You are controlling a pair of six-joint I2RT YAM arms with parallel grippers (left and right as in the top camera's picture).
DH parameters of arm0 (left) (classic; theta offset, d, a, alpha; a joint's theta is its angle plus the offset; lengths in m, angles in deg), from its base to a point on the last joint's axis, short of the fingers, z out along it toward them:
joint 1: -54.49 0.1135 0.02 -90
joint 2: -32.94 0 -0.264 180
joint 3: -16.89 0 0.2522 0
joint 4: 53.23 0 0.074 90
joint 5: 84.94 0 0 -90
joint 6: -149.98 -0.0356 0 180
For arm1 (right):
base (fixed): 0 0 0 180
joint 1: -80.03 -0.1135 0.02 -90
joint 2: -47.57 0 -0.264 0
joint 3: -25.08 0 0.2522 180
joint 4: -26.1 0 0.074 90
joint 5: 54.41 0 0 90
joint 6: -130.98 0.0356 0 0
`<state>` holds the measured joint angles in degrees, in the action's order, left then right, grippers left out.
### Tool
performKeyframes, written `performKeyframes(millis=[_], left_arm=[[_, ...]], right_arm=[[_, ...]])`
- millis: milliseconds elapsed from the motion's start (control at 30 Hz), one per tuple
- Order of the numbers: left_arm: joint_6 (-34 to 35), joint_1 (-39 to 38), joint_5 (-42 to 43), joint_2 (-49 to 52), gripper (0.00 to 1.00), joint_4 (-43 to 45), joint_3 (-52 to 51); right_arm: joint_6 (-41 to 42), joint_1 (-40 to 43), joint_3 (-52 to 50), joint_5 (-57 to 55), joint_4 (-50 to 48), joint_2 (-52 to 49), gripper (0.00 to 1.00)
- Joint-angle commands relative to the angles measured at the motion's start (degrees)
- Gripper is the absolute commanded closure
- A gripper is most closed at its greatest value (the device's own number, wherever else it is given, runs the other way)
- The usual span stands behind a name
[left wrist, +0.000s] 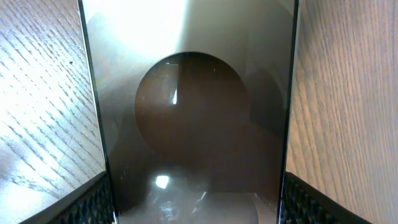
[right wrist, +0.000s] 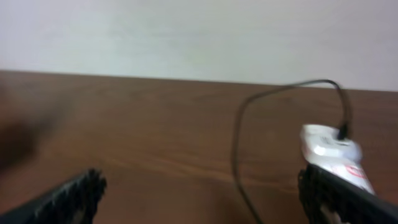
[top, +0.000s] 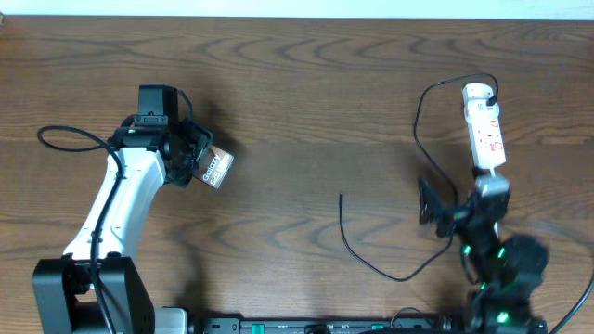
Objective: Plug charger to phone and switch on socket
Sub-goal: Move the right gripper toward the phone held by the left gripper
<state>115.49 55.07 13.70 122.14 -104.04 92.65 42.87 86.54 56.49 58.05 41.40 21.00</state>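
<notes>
The left gripper (top: 197, 158) is clamped on the phone (top: 217, 168), pinching its long edges so the slab sticks out from the fingers toward the middle of the table (top: 297, 93), I'd guess to present one end for plugging. The right gripper (right wrist: 199, 183) stands wide with nothing between its fingers, near the socket (top: 484, 125), which lies at the table's far right. The charger (top: 344, 232) runs from the socket's far end, loops past that gripper and trails across the wood. Its free plug tip (top: 342, 197) lies loose between the arms, well apart from the phone, so it looks like the next thing to pick up.
</notes>
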Motion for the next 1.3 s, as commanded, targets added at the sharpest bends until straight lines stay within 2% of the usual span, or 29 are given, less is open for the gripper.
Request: performKeyframes(millis=[0, 133, 300, 433, 733, 900, 1033, 1133, 1267], left_arm=[[0.55, -0.09, -0.72, -0.48, 0.93, 0.2, 1.99], [0.57, -0.09, -0.72, -0.48, 0.93, 0.0, 1.99], [1.05, -0.09, -0.74, -0.48, 0.93, -0.07, 1.99], [3.32, -0.09, -0.76, -0.48, 0.93, -0.28, 1.99], [18.25, -0.22, -0.72, -0.48, 0.93, -3.19, 1.99], [22.16, -1.86, -0.76, -0.48, 0.93, -3.19, 1.99], [25.68, -3.45, -0.79, -0.48, 0.93, -3.21, 1.99], [28.98, -4.57, -0.79, -0.48, 0.93, -3.15, 1.99], [29.51, -5.07, -0.79, -0.48, 0.93, -2.93, 1.99]], right_arm=[[2.1, -0.55, 12.92, 9.51, 3.21, -13.57, 0.01], [2.01, -0.61, 31.15, 22.8, 13.68, -34.14, 0.01], [1.7, -1.62, 50.84, 46.53, 27.43, -56.96, 0.01], [1.77, -4.96, 58.77, 54.93, 28.85, -69.46, 0.01], [10.86, -15.52, 61.66, 57.79, 19.82, -85.0, 0.01], [17.18, -21.79, 61.66, 65.96, 6.91, -90.82, 0.01], [22.75, -25.62, 61.64, 67.06, -2.21, -92.94, 0.01], [22.73, -27.74, 61.64, 66.31, -5.44, -93.09, 0.01], [22.84, -29.31, 61.64, 62.03, -7.3, -93.09, 0.01]])
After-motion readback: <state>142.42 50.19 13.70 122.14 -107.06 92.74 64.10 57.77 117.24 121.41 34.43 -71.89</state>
